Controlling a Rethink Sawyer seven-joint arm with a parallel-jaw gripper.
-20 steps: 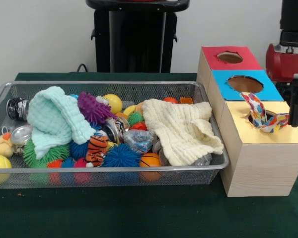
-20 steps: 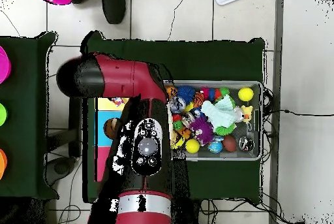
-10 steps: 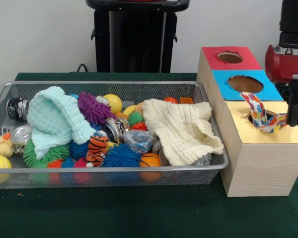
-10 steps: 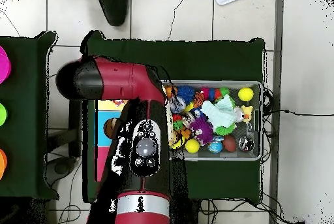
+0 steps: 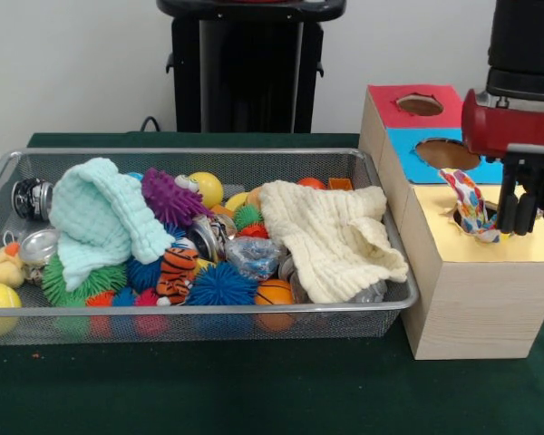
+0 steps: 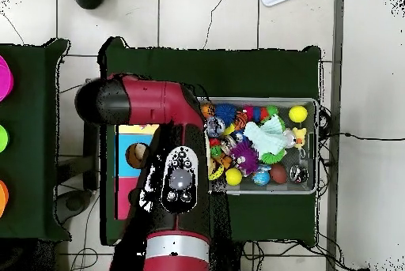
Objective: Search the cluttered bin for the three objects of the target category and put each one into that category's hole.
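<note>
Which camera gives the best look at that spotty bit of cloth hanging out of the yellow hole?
The front view. There the printed fabric piece shows plainly, draped half out of the yellow-faced hole, with the gripper right beside it. In the overhead view the red arm covers that box, so the cloth is hidden.

Front view: bin (image 5: 199, 152) sits left on counter (image 5: 254, 390); boxes (image 5: 476, 299) just right. Fabric piece (image 5: 467, 204) hangs from nearest box's hole (image 5: 490, 216), claw (image 5: 515, 210) above it.
</note>
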